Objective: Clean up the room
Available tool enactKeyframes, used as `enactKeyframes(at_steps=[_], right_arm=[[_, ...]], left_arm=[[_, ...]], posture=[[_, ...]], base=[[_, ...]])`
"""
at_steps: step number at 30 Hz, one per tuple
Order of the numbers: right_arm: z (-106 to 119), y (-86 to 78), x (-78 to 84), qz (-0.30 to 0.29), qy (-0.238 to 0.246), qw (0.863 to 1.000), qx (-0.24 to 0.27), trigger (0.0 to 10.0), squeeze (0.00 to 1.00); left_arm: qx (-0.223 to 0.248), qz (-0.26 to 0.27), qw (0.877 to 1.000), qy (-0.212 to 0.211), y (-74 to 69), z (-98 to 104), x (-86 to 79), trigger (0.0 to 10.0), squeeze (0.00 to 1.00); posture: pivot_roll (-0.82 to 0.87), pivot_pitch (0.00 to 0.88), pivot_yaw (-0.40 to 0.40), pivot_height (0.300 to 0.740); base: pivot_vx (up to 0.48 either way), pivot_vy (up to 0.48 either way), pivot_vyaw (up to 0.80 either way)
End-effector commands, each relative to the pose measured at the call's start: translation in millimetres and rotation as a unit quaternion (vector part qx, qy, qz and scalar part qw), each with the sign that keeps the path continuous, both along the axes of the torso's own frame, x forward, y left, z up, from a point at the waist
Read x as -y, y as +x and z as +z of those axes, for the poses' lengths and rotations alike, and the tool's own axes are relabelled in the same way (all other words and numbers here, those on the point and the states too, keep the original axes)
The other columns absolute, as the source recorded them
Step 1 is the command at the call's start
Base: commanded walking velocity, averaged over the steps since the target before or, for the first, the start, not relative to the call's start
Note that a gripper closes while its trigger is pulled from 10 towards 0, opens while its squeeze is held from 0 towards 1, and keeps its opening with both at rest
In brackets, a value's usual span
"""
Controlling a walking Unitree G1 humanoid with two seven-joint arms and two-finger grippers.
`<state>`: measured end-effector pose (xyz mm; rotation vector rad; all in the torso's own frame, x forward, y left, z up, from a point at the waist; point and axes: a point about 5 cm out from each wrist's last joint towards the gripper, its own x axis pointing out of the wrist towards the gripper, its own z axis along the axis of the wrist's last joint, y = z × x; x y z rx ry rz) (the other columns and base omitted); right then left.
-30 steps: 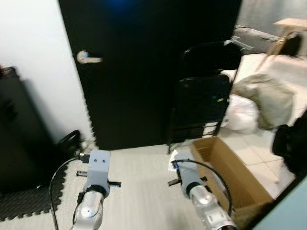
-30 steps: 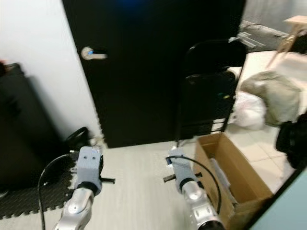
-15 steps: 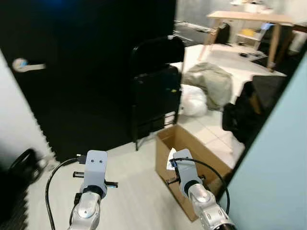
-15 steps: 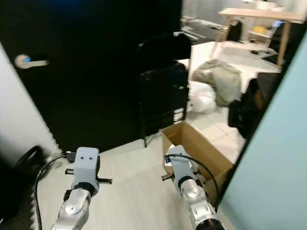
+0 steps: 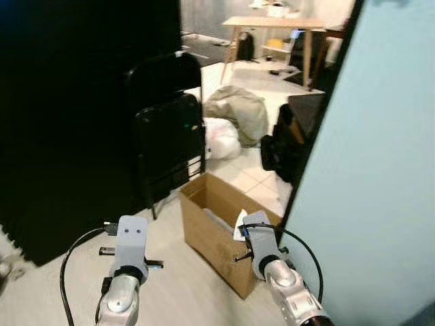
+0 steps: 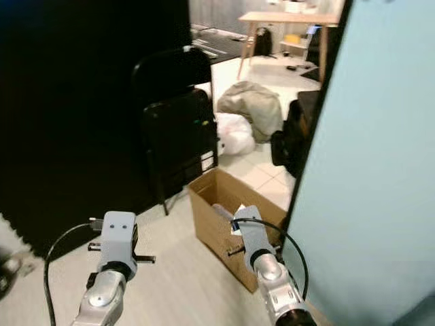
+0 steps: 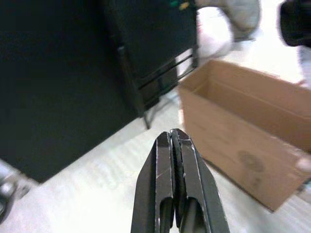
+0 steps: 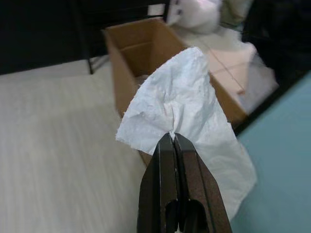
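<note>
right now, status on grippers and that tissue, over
Right gripper shut on white tissue, above cardboard box edge. Left gripper shut, empty. Folding chair behind box, not in the way.

A lived-in home room in some disorder. A black folding chair (image 5: pixel 166 136) leans by a dark wall, an open cardboard box (image 5: pixel 221 238) sits on the pale floor (image 5: pixel 183 292), bags and a heap of cloth (image 5: pixel 238 112) lie farther off, and a wooden table (image 5: pixel 272 24) stands at the far end.
</note>
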<state>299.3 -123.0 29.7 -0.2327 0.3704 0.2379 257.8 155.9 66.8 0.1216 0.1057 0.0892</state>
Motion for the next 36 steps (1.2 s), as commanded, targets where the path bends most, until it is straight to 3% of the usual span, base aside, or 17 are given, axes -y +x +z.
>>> enactKeyframes(at_steps=[1, 12, 19, 31, 36], right_arm=[[-1.7, -0.2, -1.1, 0.003, -0.001, 1.000, -0.004, 10.0, 0.00], [-2.2, -0.3, -5.3, 0.021, -0.002, 1.000, -0.003, 10.0, 0.00], [-4.1, -2.0, -13.2, 0.052, -0.004, 0.999, -0.009, 10.0, 0.00], [-5.7, -2.9, -20.5, 0.079, 0.003, 0.997, -0.017, 10.0, 0.00], [-6.0, -2.7, -22.4, 0.085, 0.004, 0.996, -0.018, 10.0, 0.00]], left_arm=[[-0.005, 0.004, 1.000, 0.001, -1.9, -1.3, -1.7, 10.0, 0.00], [-0.016, 0.008, 1.000, -0.003, -7.3, -6.4, -5.0, 10.0, 0.00], [-0.027, 0.028, 0.999, -0.008, -10.9, -9.4, -7.9, 10.0, 0.00], [-0.007, 0.035, 0.999, -0.013, -13.9, -4.8, -9.3, 10.0, 0.00], [0.001, 0.027, 0.999, -0.020, -14.2, -2.1, -6.3, 10.0, 0.00]], posture=[[0.04, 0.000, 0.013, 0.740], [0.04, 0.000, 0.008, 0.740], [0.05, 0.000, 0.005, 0.740], [0.06, 0.000, -0.009, 0.740], [0.06, 0.000, -0.008, 0.740]], base=[[0.000, 0.000, -0.80], [0.000, 0.000, -0.74], [0.000, 0.000, 0.00], [0.000, 0.000, 0.00], [0.333, 0.000, 0.00]])
